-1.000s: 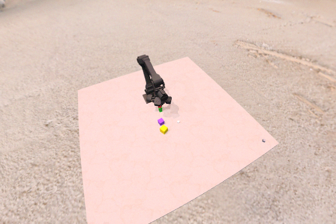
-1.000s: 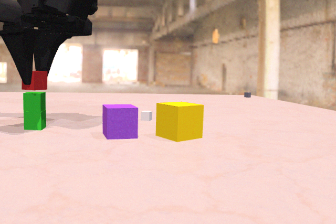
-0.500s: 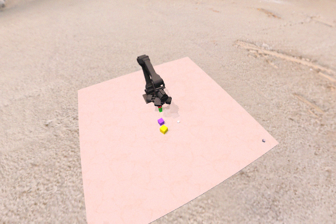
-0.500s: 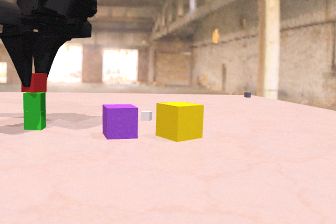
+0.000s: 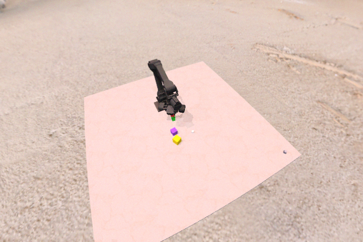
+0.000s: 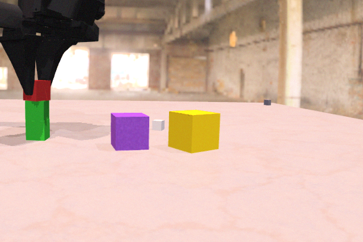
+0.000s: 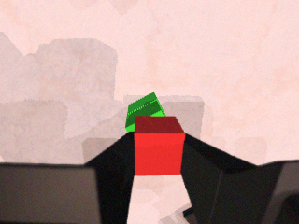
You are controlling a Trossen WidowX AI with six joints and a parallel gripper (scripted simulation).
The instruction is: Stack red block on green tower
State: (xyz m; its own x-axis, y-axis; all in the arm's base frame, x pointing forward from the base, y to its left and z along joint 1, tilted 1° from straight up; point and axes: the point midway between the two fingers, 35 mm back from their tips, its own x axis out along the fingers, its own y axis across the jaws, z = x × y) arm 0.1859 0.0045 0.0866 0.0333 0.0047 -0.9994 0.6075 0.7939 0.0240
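Purple cube [image 6: 130, 131] and a bigger yellow cube [image 6: 193, 130] sit near each other on the pink mat [image 6: 205, 198]. Tiny white cube [image 6: 158, 124] shows between them, farther back. A small dark cube [image 6: 266, 102] sits way off by the mat's edge.

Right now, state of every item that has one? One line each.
gripper: shut on the red block
red block: held, resting on the tower top as far as the exterior view shows
green tower: upright, two blocks high
purple cube: flat on the mat, apart from the tower
yellow cube: flat on the mat
white cube: on the mat
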